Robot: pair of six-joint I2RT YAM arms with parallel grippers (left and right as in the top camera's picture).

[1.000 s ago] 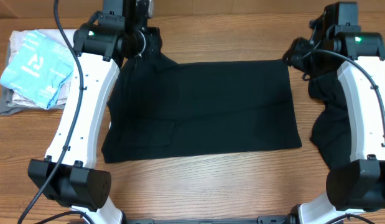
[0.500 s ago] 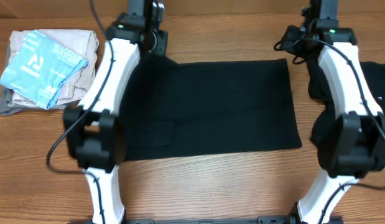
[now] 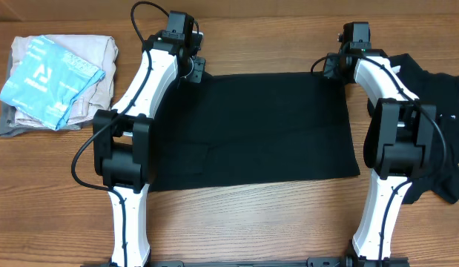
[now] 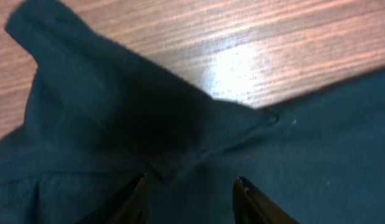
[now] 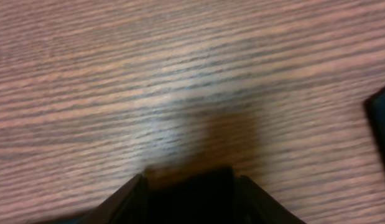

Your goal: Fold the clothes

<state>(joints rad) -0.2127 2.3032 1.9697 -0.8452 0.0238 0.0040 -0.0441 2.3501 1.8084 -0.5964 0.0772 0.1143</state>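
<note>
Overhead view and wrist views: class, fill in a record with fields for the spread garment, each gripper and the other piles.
spread item: black garment, flat on the table
left gripper: open, over its far left corner
right gripper: open, at its far right corner
right side: heap of black clothes, unfolded
left side: folded light stack, pale blue piece on top

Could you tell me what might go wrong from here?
The right hand has only the garment's very corner between its open fingers, so a pinch may slip. The left hand hangs over a rumpled sleeve and might lift that alone. The black pile beside the right arm could get dragged.
</note>
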